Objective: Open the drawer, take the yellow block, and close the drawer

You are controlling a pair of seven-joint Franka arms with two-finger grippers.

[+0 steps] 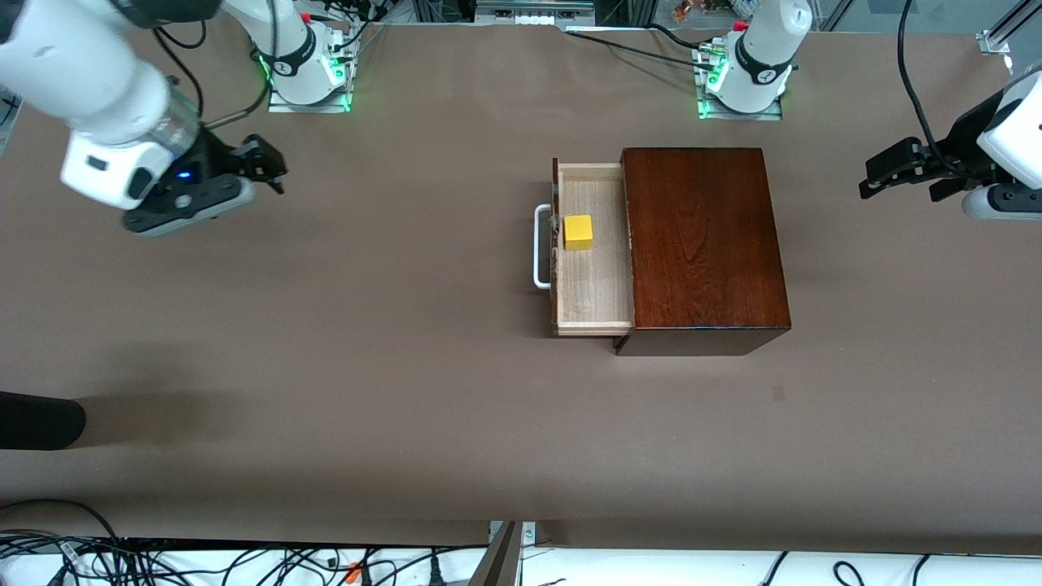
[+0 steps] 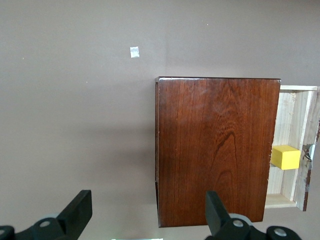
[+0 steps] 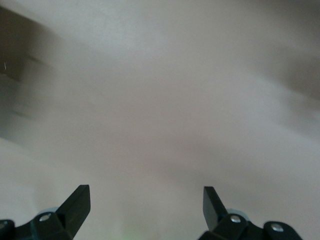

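Note:
The drawer (image 1: 592, 301) stands pulled out of the dark reddish-brown box (image 1: 704, 244) toward the right arm's end of the table, its white handle (image 1: 540, 247) leading. The yellow block (image 1: 578, 232) sits in the drawer on the pale wood floor, close to the drawer's front. My right gripper (image 1: 273, 167) is open and empty over the bare table at the right arm's end. My left gripper (image 1: 899, 183) is open and empty over the table at the left arm's end. The left wrist view shows the box (image 2: 215, 150), the drawer (image 2: 292, 110) and the block (image 2: 286, 157) past my open left gripper (image 2: 148, 200). The right wrist view shows blurred table and a dark brown shape in the top left corner past my open right gripper (image 3: 146, 195).
A small tape mark (image 1: 779, 393) lies on the table nearer to the front camera than the box. A black object (image 1: 37, 421) juts in at the right arm's end. Cables (image 1: 244, 561) run along the near edge.

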